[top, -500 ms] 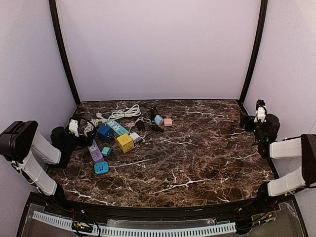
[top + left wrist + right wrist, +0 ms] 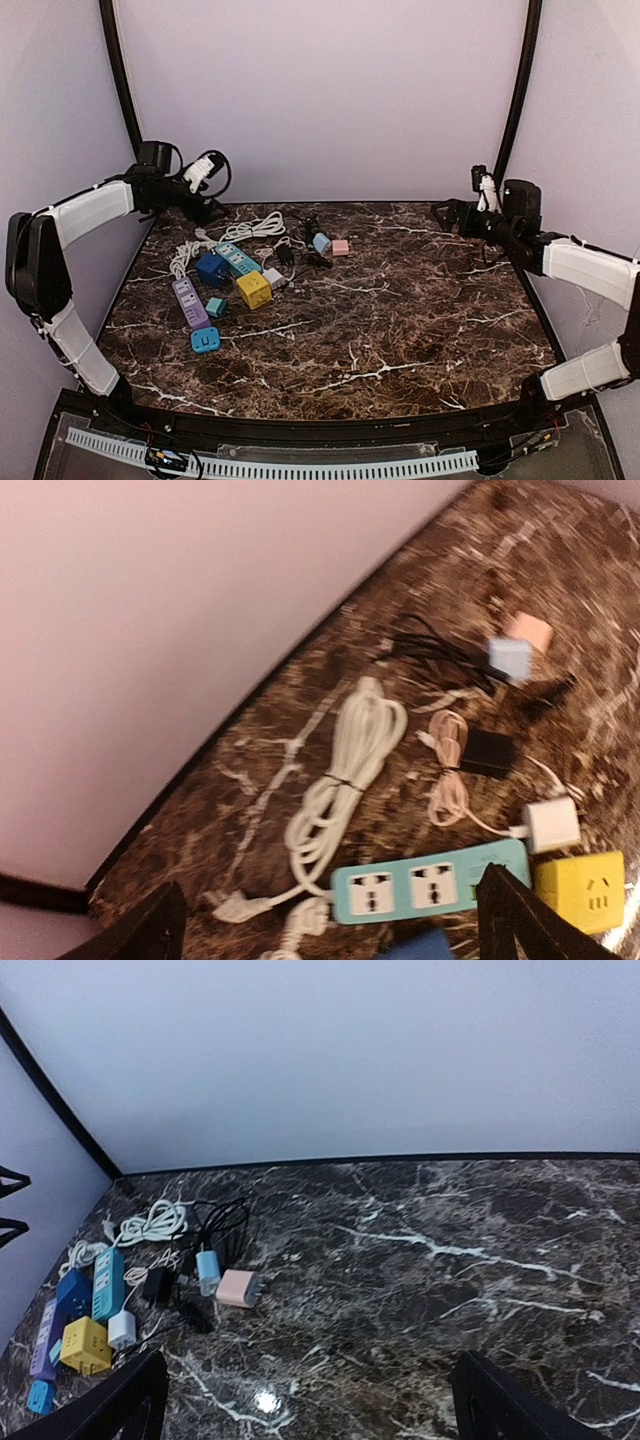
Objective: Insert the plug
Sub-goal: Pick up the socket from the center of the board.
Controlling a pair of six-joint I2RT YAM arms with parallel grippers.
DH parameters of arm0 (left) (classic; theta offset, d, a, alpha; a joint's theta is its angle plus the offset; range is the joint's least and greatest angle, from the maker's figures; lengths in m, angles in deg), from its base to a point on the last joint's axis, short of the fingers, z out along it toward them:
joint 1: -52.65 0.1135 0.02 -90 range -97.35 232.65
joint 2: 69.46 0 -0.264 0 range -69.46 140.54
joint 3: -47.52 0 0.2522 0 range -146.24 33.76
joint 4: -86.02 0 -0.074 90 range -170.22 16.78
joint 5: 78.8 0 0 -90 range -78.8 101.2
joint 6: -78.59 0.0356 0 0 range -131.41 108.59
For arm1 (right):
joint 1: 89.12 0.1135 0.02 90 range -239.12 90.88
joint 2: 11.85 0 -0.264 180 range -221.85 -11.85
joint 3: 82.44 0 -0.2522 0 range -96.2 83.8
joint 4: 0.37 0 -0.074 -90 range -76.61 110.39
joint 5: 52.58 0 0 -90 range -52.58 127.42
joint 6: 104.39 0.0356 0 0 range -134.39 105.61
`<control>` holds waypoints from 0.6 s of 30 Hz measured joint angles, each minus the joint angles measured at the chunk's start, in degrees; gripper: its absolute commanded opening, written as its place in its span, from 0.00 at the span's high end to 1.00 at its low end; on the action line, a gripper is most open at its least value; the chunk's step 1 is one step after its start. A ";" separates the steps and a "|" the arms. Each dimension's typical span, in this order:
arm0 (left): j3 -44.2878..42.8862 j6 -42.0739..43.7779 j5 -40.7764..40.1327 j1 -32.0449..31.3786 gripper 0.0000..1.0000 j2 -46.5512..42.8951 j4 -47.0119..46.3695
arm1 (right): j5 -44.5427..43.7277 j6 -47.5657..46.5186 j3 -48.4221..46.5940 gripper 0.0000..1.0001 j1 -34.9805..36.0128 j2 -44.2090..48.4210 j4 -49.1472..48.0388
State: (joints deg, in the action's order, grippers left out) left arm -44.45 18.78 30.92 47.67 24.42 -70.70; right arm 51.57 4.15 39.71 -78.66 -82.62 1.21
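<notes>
While both arms hung raised over the far corners, the dark marbled bench [image 2: 420, 320] lay mostly bare. From its centre, everything from 12 round through 3 to 6 o'clock was open stone. Pale walls closed it at 9, 12 and 3 o'clock, with a black post [image 2: 120, 90] rising at each far corner. A black rail [image 2: 300, 430] backed by a white slotted strip [image 2: 270, 468] ran along the near edge at 6.

The left gripper [image 2: 200, 210] hovered above the far-left corner at about 10 o'clock, its fingers [image 2: 150, 930] spread wide with nothing between them. The right gripper [image 2: 447, 214] hovered by the far-right corner at about 2 o'clock, its fingers [image 2: 125, 1400] likewise spread and holding nothing.

All the clutter sat between 8 and 12 o'clock. A white cord [image 2: 345, 770], coiled and tied, lay nearest the back wall. Its white plug [image 2: 235, 908] rested loose on the stone just beside the end of a teal power strip [image 2: 430, 880], whose two sockets faced up. A yellow socket cube [image 2: 253, 289] sat at the strip's 5 o'clock and a purple strip [image 2: 190, 303] at its 8. A light-blue charger [image 2: 321, 242] and a pink charger [image 2: 341, 247] lay side by side at the cluster's 3 o'clock edge, next to the open stone. Which plug the task meant could not be told.
</notes>
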 measured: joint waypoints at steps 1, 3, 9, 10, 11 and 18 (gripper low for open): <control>-0.94 3.91 0.02 -2.69 0.04 1.14 3.32 | 0.20 -0.02 -0.92 0.01 1.73 -0.94 1.01; -2.27 12.90 -0.17 -8.11 0.02 4.87 10.84 | 0.98 -0.28 -2.56 0.01 5.22 -2.86 2.89; -13.97 42.97 -1.09 -12.90 0.01 20.28 38.07 | 4.46 -2.97 -5.75 0.01 12.26 -7.91 6.27; -17.11 46.86 -1.64 -12.57 0.01 22.73 40.50 | 4.87 -3.52 -6.14 0.01 13.20 -8.83 6.54; -20.00 50.51 -2.16 -12.28 0.01 24.81 42.25 | 5.33 -4.15 -6.67 0.01 14.25 -9.88 7.15; -28.35 66.27 -5.75 -11.43 0.07 31.47 43.65 | 6.93 -6.45 -8.33 0.01 18.75 -14.69 9.31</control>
State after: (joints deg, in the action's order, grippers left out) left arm -72.80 85.05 25.18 36.24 55.90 -27.05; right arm 58.50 -2.30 31.38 -59.91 -97.30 10.52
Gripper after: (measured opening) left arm 0.976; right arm 0.986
